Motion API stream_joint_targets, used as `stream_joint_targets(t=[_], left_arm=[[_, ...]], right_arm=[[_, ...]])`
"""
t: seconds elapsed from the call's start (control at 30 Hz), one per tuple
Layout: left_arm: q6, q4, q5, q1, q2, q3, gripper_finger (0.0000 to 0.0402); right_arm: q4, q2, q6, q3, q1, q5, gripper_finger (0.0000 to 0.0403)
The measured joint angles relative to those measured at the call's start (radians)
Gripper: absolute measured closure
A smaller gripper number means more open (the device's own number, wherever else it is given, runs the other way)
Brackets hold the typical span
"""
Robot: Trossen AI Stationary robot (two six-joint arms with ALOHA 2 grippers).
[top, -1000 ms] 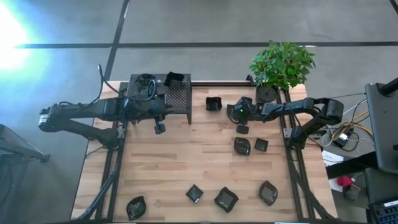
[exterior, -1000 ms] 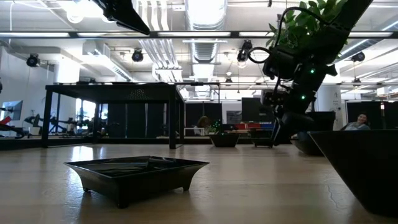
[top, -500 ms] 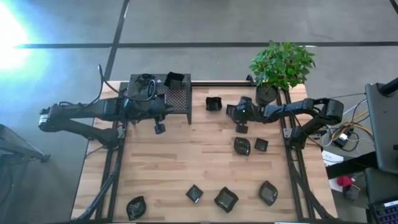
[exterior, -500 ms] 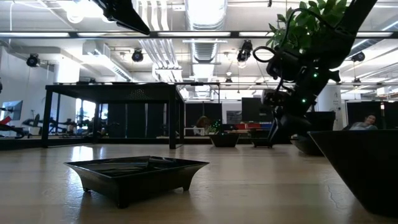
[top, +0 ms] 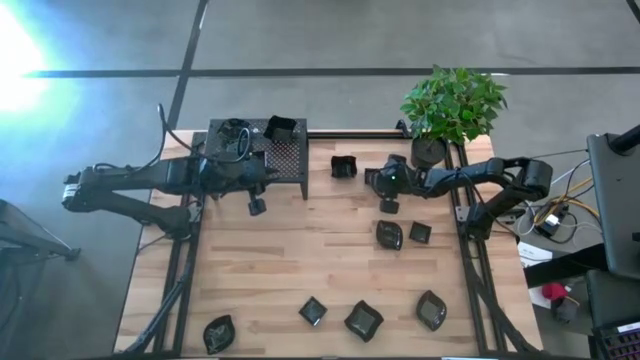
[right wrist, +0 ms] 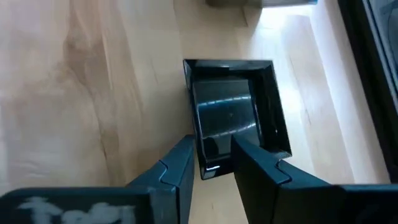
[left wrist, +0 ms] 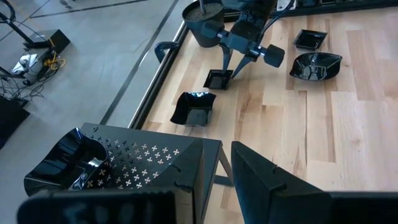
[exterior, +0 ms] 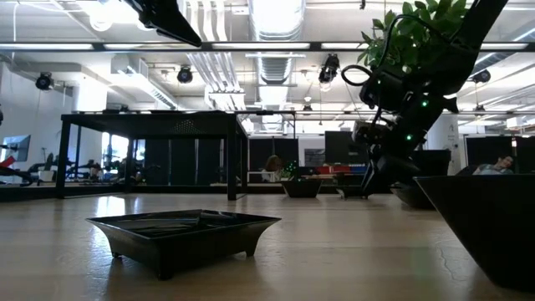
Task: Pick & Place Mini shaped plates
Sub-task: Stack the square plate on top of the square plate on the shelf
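Note:
Several mini shaped plates, small glossy black dishes, lie flat on the wooden table (top: 300, 250). One is a small square plate (right wrist: 233, 112) at the far right, also seen from above (top: 390, 208). My right gripper (right wrist: 212, 149) slants down over this plate's near end, open. One finger stands outside a side wall and the other over the plate's hollow. My left gripper (top: 257, 205) hangs open and empty above the table, in front of the black perforated stand (top: 285, 160). A plate (top: 280, 127) lies on the stand. My right gripper's fingers (right wrist: 180, 165) straddle the near end of the square plate's side wall (right wrist: 202, 158), slanting down from the table's right. Whether they touch it, I cannot tell. The plate rests flat on the table.
Other plates lie at the far middle (top: 344, 166), right of centre (top: 389, 235) (top: 420, 232) and along the near edge (top: 363, 320). A potted plant (top: 430, 150) stands just behind my right gripper. Bare wood lies in the table's middle.
My right gripper has tipped a little flatter over the square plate and stayed in place. The plate has not moved.

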Motion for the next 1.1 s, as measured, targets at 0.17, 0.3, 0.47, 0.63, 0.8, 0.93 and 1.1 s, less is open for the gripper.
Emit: stream_joint_targets(t=[0.17, 0.3, 0.47, 0.63, 0.8, 0.93, 1.1], left_arm=[[0.0, 0.001, 0.0, 0.0, 0.0, 0.0, 0.0326], [0.0, 0.001, 0.0, 0.0, 0.0, 0.0, 0.0326], [0.0, 0.001, 0.0, 0.0, 0.0, 0.0, 0.0326], [0.0, 0.001, 0.0, 0.0, 0.0, 0.0, 0.0326], [-0.009, 0.001, 0.0, 0.0, 0.0, 0.0, 0.0326], [-0.011, 0.001, 0.0, 0.0, 0.0, 0.0, 0.0326], [0.002, 0.0, 0.0, 0.0, 0.005, 0.0, 0.0326]], right_arm=[[0.012, 0.05, -0.024, 0.003, -0.004, 0.002, 0.031], [0.034, 0.06, -0.009, 0.003, -0.005, 0.002, 0.0324], [0.034, 0.057, -0.017, 0.002, -0.004, -0.001, 0.0373], [0.024, 0.057, -0.017, 0.017, -0.001, 0.0, 0.0393], [-0.015, 0.042, -0.025, 0.071, 0.03, 0.025, 0.0394], [-0.121, 0.033, -0.04, 0.134, 0.072, 0.071, 0.0394], [-0.297, 0.025, -0.033, 0.24, 0.141, 0.081, 0.0395]])
